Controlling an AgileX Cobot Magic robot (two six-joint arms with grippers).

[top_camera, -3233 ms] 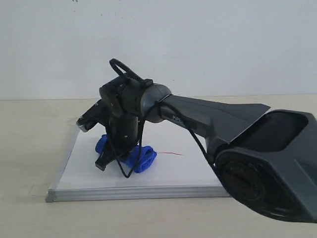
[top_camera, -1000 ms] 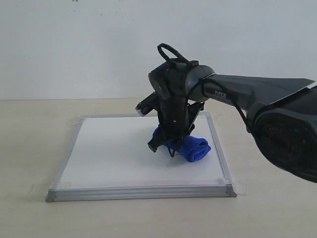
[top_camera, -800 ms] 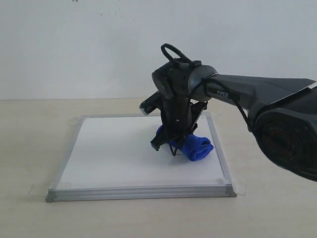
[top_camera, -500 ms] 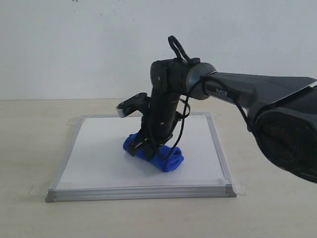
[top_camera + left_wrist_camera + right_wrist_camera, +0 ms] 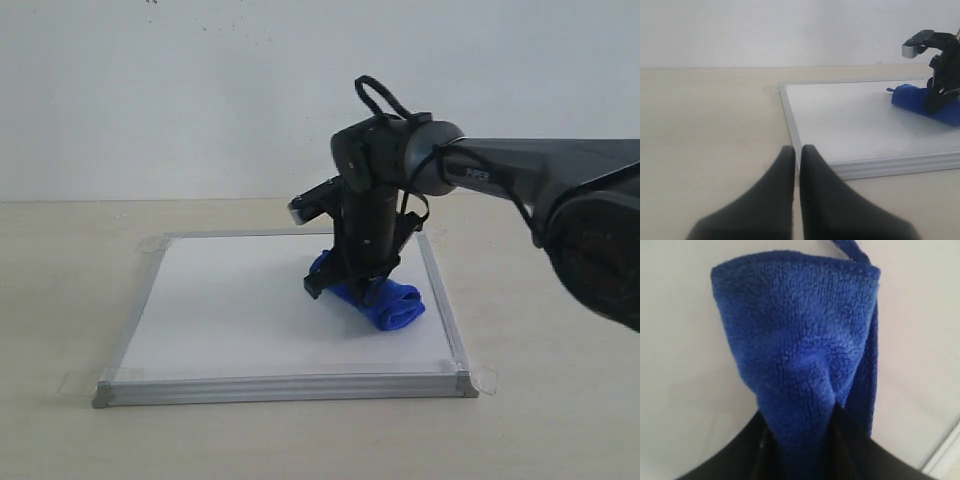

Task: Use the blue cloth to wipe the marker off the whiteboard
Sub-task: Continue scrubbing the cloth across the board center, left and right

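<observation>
On the desk we see the whiteboard lying flat, our right gripper pinching the blue cloth down on the board toward the desk's right edge, and our left gripper closed, holding nothing.

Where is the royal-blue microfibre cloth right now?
In the exterior view, the royal-blue microfibre cloth rests on the right half of the silver-framed whiteboard, clamped in the right gripper, close to its right frame.
</observation>
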